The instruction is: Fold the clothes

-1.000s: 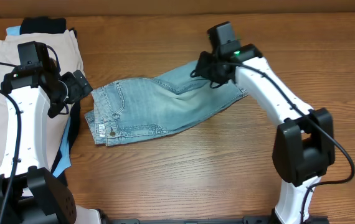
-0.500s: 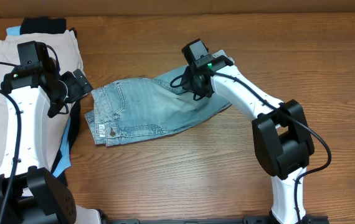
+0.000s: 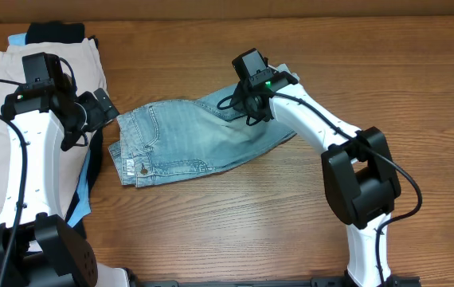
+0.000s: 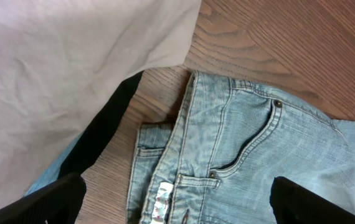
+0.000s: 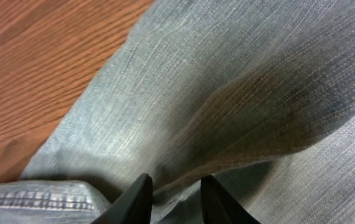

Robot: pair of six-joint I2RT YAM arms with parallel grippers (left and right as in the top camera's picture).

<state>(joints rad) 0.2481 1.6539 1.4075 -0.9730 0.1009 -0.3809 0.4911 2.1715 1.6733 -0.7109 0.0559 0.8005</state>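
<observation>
The light-blue denim shorts [image 3: 187, 142] lie on the wooden table with the waistband to the left and the legs to the right. My right gripper [image 3: 248, 108] is down on the far leg, and in the right wrist view its fingers [image 5: 174, 200] are closing on a raised fold of the denim [image 5: 227, 81]. My left gripper [image 3: 102, 112] hovers open and empty just left of the waistband. In the left wrist view its jaws [image 4: 177, 205] straddle the waistband and front pocket [image 4: 246, 143].
A pile of other clothes lies at the left edge: a large beige garment [image 3: 0, 159], a black one [image 3: 56, 32] and some blue cloth [image 3: 84, 187]. The beige cloth [image 4: 59, 62] fills the upper left of the left wrist view. Bare wood [image 3: 243, 223] lies in front.
My right gripper moved down and slightly left at the far leg, and the leg's right end drew in leftward. The left arm has not moved.
</observation>
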